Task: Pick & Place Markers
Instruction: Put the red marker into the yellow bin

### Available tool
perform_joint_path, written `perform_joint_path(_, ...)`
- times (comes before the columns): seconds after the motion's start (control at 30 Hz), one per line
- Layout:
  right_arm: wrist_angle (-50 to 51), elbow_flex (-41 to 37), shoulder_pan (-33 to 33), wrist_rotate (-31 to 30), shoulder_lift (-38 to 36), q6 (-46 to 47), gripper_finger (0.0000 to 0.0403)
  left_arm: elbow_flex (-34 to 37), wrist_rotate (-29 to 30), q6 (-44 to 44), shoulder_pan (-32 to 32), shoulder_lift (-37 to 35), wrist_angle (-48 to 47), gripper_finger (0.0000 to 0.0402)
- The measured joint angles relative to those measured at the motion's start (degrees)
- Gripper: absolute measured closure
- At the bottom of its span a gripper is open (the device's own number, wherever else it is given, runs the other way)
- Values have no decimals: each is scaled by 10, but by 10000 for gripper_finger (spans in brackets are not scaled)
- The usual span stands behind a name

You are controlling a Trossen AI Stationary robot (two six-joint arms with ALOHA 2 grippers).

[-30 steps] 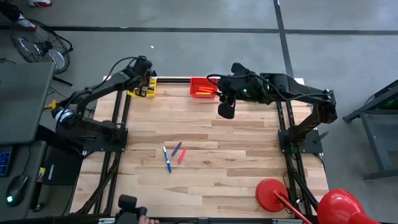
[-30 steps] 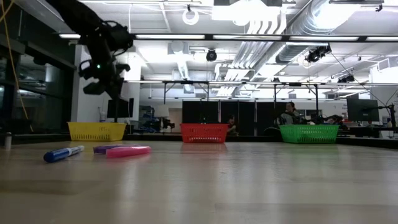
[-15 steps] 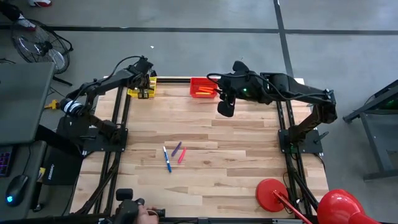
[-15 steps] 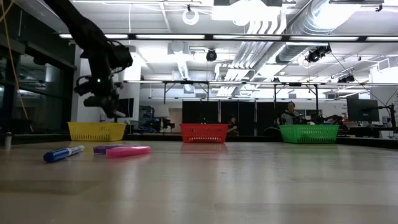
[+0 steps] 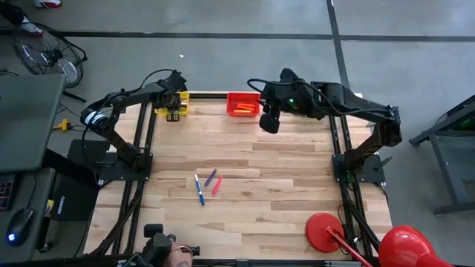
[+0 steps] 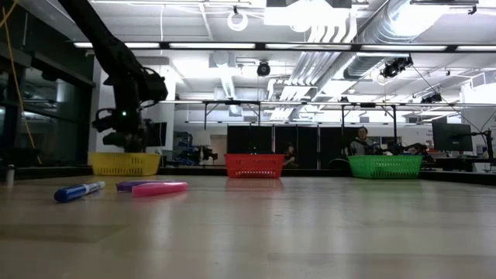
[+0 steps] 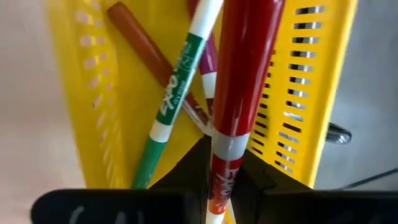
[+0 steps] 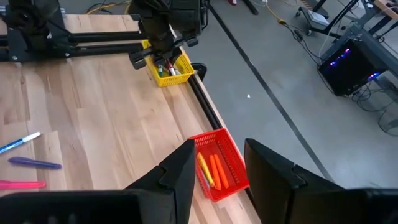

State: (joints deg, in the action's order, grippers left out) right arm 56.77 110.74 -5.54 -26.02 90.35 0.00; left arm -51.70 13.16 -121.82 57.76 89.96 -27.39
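Bright overhead ceiling lights, soft shadows, left wrist close-up blurred

The high camera looked down at a slant on the whole worktop (image 5: 297,170) and both arms. The low one sat at worktop height, facing level across to the yellow basket (image 6: 124,163), red basket (image 6: 253,165) and green basket (image 6: 384,166) along the far edge. The left wrist camera peered close into the yellow basket; the right wrist camera, farther off, shared the red and yellow baskets with the high view.
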Motion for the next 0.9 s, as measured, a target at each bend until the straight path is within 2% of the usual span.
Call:
perform_joint_path(0.57,0,0,-2,16,0,0,276,0,-19,0,0,0,13,356)
perform_joint_path(0.9,7,0,-2,22,0,0,276,0,-15,44,0,-21,44,355)
